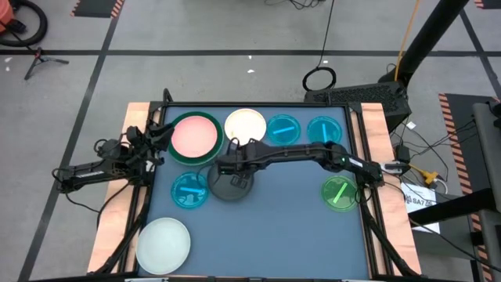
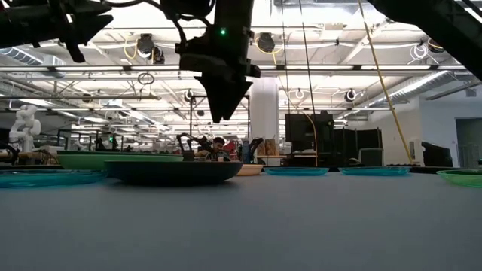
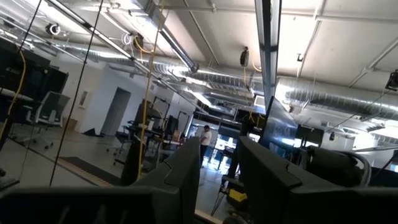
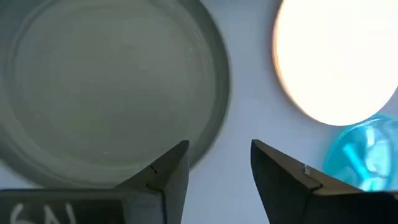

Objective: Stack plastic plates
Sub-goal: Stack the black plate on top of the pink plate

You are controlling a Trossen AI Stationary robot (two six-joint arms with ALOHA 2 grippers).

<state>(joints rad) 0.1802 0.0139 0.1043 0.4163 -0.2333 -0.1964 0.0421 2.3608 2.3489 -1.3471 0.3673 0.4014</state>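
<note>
Hovering above the dark grey plate near the table's middle, the right hand holds nothing, its fingers narrowly parted. Beside it lie a white plate, a pink plate on a dark green plate, and cyan plates. The left hand waits at the table's left edge, slightly parted.

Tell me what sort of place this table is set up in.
Probably a large robotics lab or industrial workshop. The low view shows an open ceiling with exposed ducts and strip lights, dark equipment racks beyond the table, and a white robot arm at the far left.
</note>
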